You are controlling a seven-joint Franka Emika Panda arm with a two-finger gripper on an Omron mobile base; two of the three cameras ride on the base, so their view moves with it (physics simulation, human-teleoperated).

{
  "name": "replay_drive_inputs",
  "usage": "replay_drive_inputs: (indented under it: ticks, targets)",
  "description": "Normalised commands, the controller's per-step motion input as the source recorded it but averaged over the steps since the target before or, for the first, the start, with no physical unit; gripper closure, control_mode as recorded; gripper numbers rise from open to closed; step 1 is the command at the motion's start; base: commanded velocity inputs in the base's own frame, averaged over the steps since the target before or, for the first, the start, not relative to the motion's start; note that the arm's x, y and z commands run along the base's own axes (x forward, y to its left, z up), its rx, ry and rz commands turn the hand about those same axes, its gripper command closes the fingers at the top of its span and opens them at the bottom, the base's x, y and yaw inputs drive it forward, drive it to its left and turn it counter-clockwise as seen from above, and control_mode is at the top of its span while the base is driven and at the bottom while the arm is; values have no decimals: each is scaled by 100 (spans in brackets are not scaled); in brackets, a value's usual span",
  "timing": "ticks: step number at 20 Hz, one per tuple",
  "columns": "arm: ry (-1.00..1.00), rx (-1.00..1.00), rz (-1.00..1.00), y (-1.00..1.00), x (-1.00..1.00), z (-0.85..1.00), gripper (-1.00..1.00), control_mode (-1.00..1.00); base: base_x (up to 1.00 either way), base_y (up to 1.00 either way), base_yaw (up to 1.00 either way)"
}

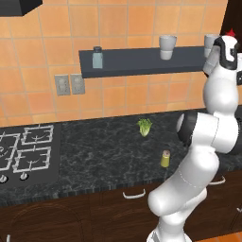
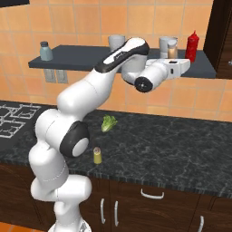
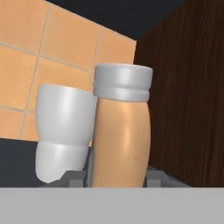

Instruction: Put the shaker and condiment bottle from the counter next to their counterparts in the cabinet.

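Fingers point(image 2: 172, 58) pinching the condiment bottle point(image 3: 120, 131) over the cabinet point(image 2: 90, 61), between cup point(image 3: 65, 131) and red bottle point(image 2: 192, 45).

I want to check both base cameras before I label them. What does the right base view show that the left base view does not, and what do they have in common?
Right base view alone: the condiment bottle at the gripper above the cabinet shelf, beside the red bottle's full body; the gripper looks shut on it.

Left base view alone: both wall outlets, and more of the stove.

Both: the olive-yellow shaker on the counter, the green vegetable, the grey-blue shaker, and a pale cup.
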Motion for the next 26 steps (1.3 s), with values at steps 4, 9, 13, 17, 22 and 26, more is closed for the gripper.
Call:
replay_drive_inputs:
  ticks: [4, 9, 13, 17, 22, 26]
  targets:
    - [16, 13, 0, -10, 0, 0, 100, -100, 0, 0, 0]
    - [26, 8, 7, 0, 0, 11, 100, -100, 0, 0, 0]
    - [18, 1, 7, 0, 0, 2, 100, -100, 0, 0, 0]
    - [14, 1, 6, -3, 0, 1, -100, -100, 0, 0, 0]
    - [3, 23, 0, -51, 0, 0, -100, -100, 0, 0, 0]
    - [0, 21, 0, -46, 0, 0, -100, -100, 0, 0, 0]
